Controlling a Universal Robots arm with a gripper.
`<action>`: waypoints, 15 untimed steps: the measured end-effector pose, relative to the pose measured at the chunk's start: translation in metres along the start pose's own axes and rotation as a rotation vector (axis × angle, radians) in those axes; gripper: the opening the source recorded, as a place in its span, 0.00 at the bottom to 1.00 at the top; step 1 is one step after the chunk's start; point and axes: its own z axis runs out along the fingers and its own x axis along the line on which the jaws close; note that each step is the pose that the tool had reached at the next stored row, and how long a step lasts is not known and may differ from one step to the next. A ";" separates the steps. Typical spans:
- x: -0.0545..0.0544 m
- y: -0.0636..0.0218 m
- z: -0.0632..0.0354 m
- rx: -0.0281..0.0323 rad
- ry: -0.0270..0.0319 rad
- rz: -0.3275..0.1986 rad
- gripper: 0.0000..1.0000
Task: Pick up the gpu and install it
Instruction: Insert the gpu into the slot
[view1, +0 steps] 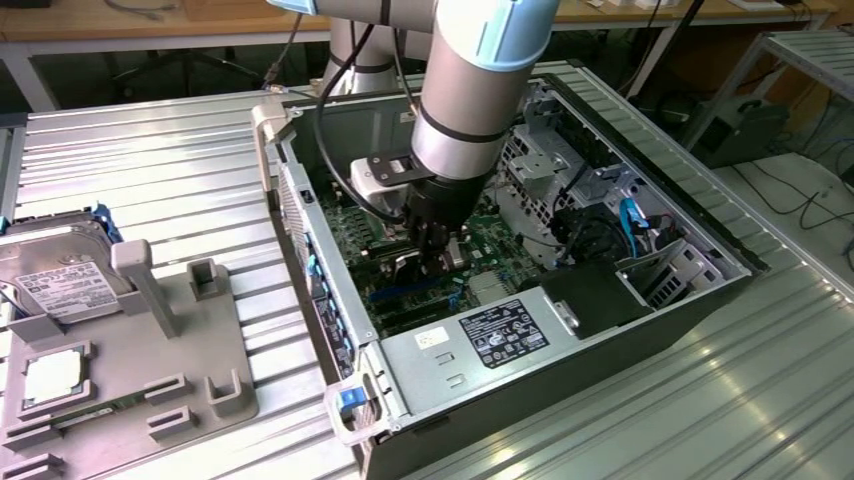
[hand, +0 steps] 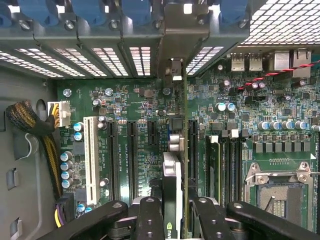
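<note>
Where the gpu (hand: 172, 182) stands on edge over the green main board (hand: 125, 100), the gripper (hand: 177, 225) has it pinched between its two black fingers (hand: 150, 220). The jaws are drawn in to about the card's thickness and press on both faces.

The card runs straight away from the gripper toward the vented rear wall (hand: 100, 55) of the computer case (view1: 314, 290). Its silvery end bracket (hand: 175, 67) sits right at a gap in that wall. Its lower edge is down among the long slots; whether it is seated in one I cannot tell.

To one side of the card lie bare black slots (hand: 132, 155) and a white slot (hand: 91, 160), all low. A braided cable bundle (hand: 30, 120) lies further out against the grey side wall. To the other side a black slot runs just beside the card. Beyond it are the memory slots (hand: 225, 165) and the open processor socket (hand: 280, 192), with a row of small silver-topped capacitors (hand: 280, 125) near them.

In the exterior view the arm (view1: 474, 100) comes down through the open side of the case with room around it. The power supply (view1: 501, 335) lies along the case edge nearest the camera, and the metal drive cage (view1: 561, 170) is toward the exterior view's right. Outside the case, on the ribbed metal counter (view1: 174, 160), a grey holder (view1: 200, 380) carries a hard drive (view1: 60, 275), well apart from the gripper.
</note>
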 end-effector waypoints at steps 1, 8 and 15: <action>0.000 0.0004 0.0000 0.0000 0.0000 0.000 0.28; 0.000 0.0015 0.0003 -0.0013 0.0000 0.000 0.28; 0.001 0.0015 0.0003 -0.0023 0.0000 0.000 0.28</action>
